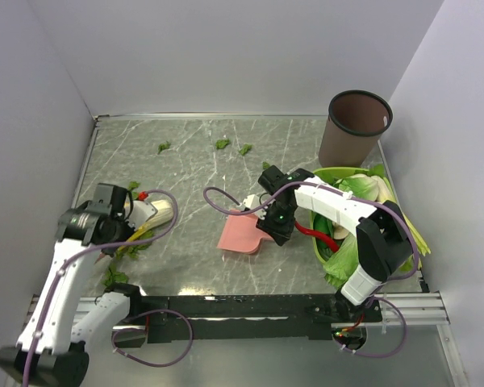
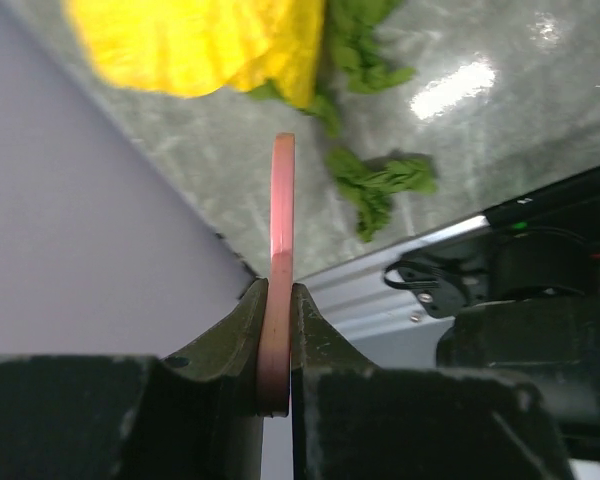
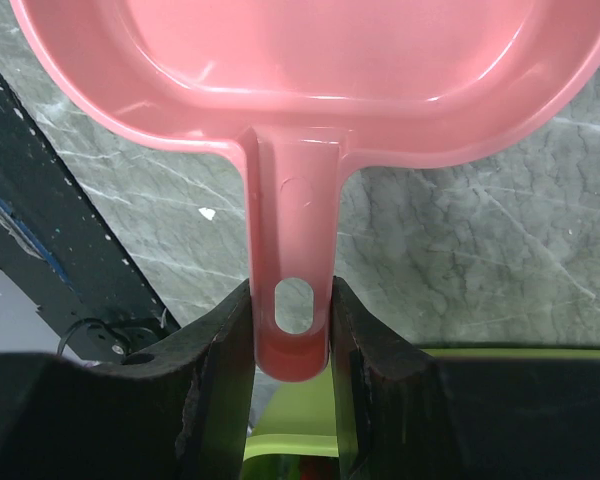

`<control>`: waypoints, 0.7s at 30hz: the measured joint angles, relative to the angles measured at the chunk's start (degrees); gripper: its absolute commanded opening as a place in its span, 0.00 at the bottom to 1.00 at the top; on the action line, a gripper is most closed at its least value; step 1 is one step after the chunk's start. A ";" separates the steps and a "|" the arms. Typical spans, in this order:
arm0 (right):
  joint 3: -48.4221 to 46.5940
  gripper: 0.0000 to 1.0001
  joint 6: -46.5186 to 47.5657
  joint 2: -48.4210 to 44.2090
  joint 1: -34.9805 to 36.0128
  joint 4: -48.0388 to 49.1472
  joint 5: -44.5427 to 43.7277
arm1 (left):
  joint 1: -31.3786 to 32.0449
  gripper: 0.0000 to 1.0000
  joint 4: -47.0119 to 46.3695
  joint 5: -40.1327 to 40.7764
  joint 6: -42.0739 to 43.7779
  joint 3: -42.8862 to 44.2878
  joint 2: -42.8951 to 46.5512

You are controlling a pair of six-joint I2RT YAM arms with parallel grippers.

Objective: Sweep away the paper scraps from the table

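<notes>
Right wrist: R gripper (image 3: 290, 300) clamps pink dustpan (image 3: 320, 70) handle; L gripper (image 2: 279, 292) pinches thin pink bar (image 2: 283, 210)

White arm links (image 1: 56, 290) with black joints (image 1: 89, 226); purple cables (image 1: 205, 196) trail loosely; the fingers (image 3: 215, 400) are matte black.

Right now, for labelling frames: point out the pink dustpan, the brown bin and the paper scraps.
pink dustpan (image 1: 238, 235), top view, its pan.
brown bin (image 1: 347, 149), top view, outer wall.
paper scraps (image 1: 222, 143), top view, middle far scrap.
</notes>
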State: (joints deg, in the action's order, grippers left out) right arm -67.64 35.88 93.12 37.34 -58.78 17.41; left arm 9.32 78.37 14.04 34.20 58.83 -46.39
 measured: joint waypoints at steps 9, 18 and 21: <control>0.00 0.07 -0.26 -0.02 0.00 -0.50 -0.04 | -0.13 0.01 -3.45 -1.95 -2.03 -7.34 -3.19; -1.73 0.06 0.02 0.00 0.00 -3.69 -0.83 | -0.17 0.01 -1.57 1.53 1.09 -4.22 -2.80; -3.89 0.06 0.59 0.26 0.00 -6.08 -1.36 | -0.24 0.01 -2.14 3.85 1.77 -2.32 -3.04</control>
State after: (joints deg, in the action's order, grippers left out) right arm -71.53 36.47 93.38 37.34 -64.86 16.05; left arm 9.08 76.23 17.89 35.97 56.51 -49.43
